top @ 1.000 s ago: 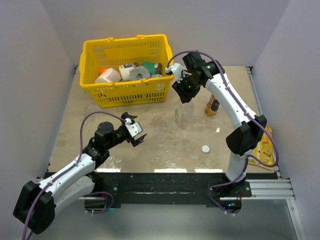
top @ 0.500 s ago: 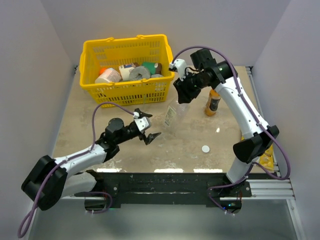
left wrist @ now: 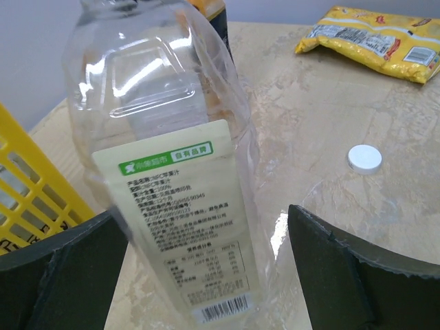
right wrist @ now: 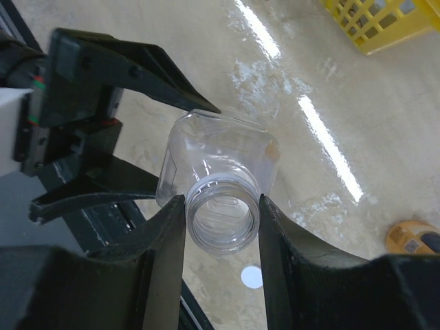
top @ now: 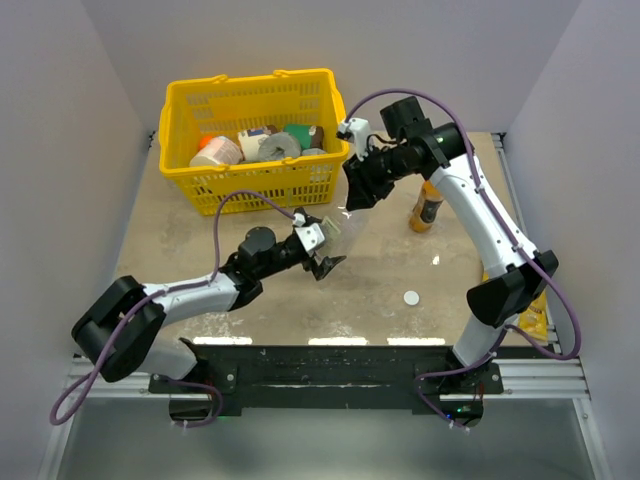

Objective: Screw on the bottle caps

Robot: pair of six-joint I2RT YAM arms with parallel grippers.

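Observation:
My right gripper [top: 362, 192] is shut on the open neck of the clear ribbed bottle [top: 343, 226] and holds it tilted above the table; the neck shows between its fingers in the right wrist view [right wrist: 221, 218]. My left gripper [top: 326, 252] is open, its jaws on either side of the bottle's lower body [left wrist: 180, 206] with a gap on the right side. One white cap [top: 411, 297] lies on the table, also in the left wrist view [left wrist: 364, 158] and the right wrist view [right wrist: 251, 277]. The small orange bottle [top: 425, 208] stands at the right. The second cap is out of view.
A yellow basket [top: 252, 185] with several items stands at the back left. A yellow snack packet [top: 527, 295] lies by the right arm's elbow, also in the left wrist view [left wrist: 371, 41]. Grey walls close the table on three sides.
My right gripper has lifted and tilted the clear bottle toward the left. My left arm has reached forward and right until its open jaws straddle the bottle's base.

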